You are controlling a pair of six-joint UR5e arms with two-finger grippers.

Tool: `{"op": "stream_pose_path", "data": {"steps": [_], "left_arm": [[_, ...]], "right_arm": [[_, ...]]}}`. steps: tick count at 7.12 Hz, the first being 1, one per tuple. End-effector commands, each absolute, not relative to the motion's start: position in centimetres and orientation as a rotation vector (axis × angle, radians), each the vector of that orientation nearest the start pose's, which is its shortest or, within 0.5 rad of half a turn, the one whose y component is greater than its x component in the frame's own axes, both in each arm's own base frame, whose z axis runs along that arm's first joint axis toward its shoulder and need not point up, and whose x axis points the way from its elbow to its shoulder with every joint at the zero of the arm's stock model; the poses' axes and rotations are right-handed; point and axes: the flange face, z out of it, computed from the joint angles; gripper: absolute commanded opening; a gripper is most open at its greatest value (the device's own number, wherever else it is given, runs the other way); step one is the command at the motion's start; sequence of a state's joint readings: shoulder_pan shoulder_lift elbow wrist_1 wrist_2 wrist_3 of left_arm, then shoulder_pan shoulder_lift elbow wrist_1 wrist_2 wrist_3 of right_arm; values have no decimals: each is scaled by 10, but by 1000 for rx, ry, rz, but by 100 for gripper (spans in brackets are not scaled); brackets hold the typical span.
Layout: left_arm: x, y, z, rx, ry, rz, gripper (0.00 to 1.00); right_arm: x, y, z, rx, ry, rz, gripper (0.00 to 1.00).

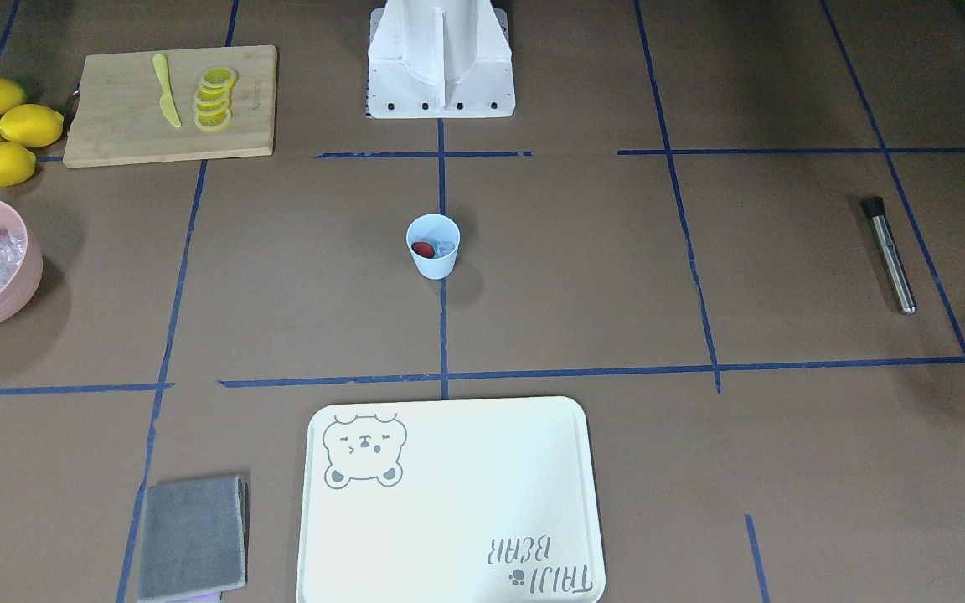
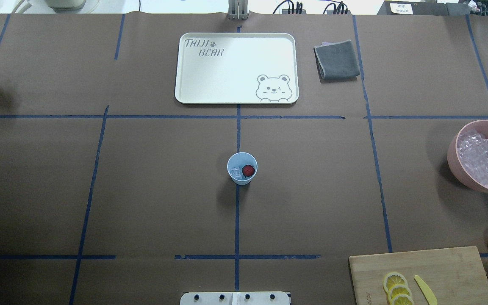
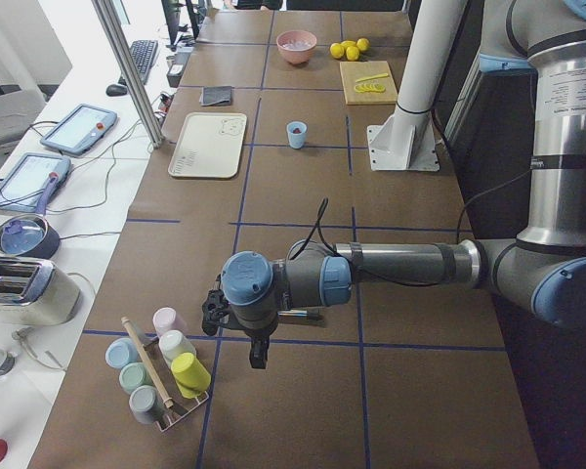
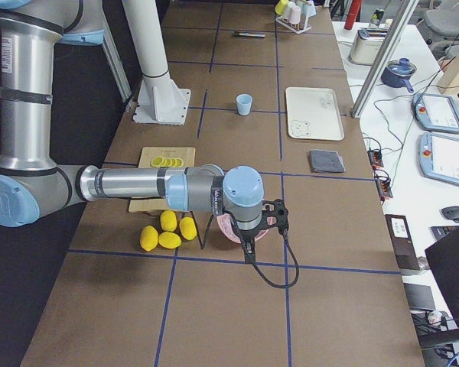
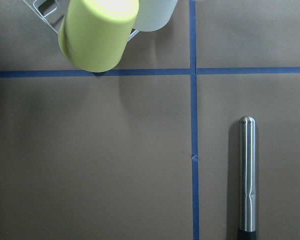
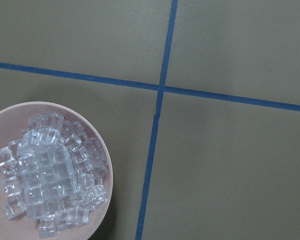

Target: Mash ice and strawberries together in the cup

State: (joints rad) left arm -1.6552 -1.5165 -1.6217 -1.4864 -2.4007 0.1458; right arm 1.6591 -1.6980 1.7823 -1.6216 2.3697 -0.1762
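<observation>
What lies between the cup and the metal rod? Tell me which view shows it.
Only bare table paper, crossed by one blue tape line, separates cup and rod, in the front-facing view.

Bright, even light; soft shadow beside the cup; sharp focus.

Cup matt plastic; rod glossy metal.

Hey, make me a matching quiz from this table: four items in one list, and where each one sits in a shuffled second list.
1. strawberry
2. lemon slices
3. grey cloth
4. metal rod

A. on the wooden board
B. next to the cream tray
C. inside the blue cup
D. lying flat, apart from the rest

Pairs: 1-C, 2-A, 3-B, 4-D.
</observation>
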Motion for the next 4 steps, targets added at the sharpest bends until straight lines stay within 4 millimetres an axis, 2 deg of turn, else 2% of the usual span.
{"op": "stream_pose_path", "data": {"steps": [1,4], "left_arm": [[-98,-455,666,9,834,20,100],[-98,-447,675,-10,834,10,100]], "right_arm": [[100,-432,618,133,-787,-93,99],[100,-431,621,127,-787,-90,99]]}}
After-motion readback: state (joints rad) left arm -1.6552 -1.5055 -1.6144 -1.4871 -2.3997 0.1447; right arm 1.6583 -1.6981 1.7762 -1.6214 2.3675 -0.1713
